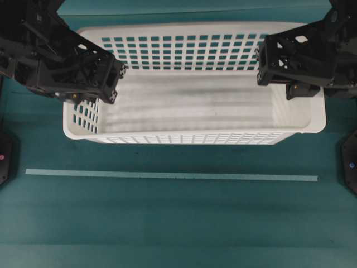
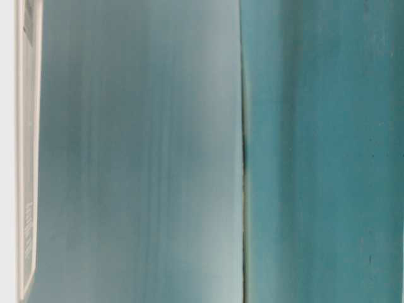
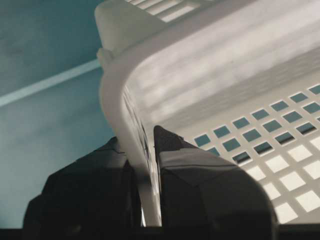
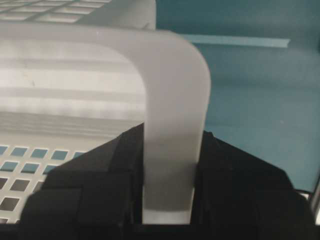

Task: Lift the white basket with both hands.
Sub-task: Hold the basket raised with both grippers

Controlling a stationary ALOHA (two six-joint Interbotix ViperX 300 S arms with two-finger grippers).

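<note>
So the white basket (image 1: 192, 84) sits toward the far edge of the green table (image 1: 167, 223), long side facing the pale tape strip (image 1: 167, 176). Left gripper (image 3: 149, 165) is pinching the basket's left wall, one finger inside, one outside. Right gripper (image 4: 167, 200) is clamped on the right rim the same way.

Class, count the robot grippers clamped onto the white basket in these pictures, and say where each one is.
2. The left gripper pinches the left end wall of the white basket; the right gripper pinches the right end rim.
</note>
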